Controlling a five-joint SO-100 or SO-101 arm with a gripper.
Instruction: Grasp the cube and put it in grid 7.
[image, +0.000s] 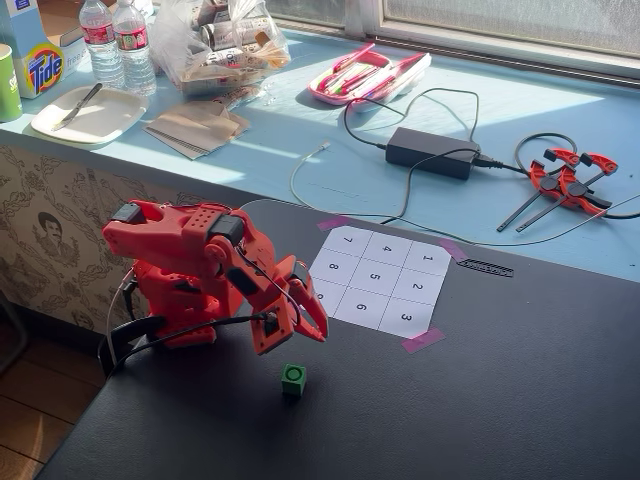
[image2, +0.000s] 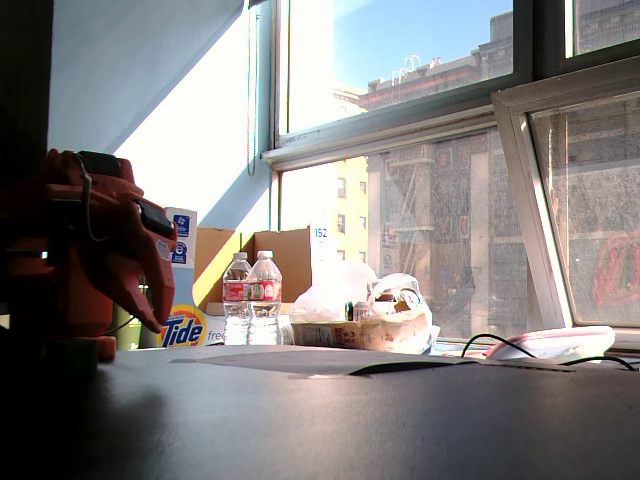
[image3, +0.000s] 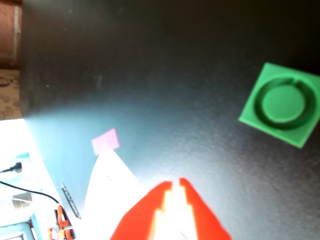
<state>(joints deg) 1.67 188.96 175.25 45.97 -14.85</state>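
The green cube (image: 293, 379) with a dark ring on top sits on the black table, in front of the numbered sheet. In the wrist view the cube (image3: 281, 104) lies at the upper right, apart from the fingertips. My red gripper (image: 312, 332) hangs above the table, just above and behind the cube, between it and the sheet. Its jaws are nearly together and hold nothing; the tips show in the wrist view (image3: 175, 184). Grid 7 (image: 347, 240) is the sheet's far left corner cell and has nothing on it. In the low fixed view the gripper (image2: 158, 318) points down at the left.
The white 3x3 sheet (image: 380, 278) is taped down with pink tape (image: 422, 340). Behind the black table, a blue sill holds a power brick (image: 432, 152), cables, red clamps (image: 570, 180), bottles (image: 118, 45) and a plate (image: 88, 115). The arm's base (image: 170, 290) stands at the table's left edge.
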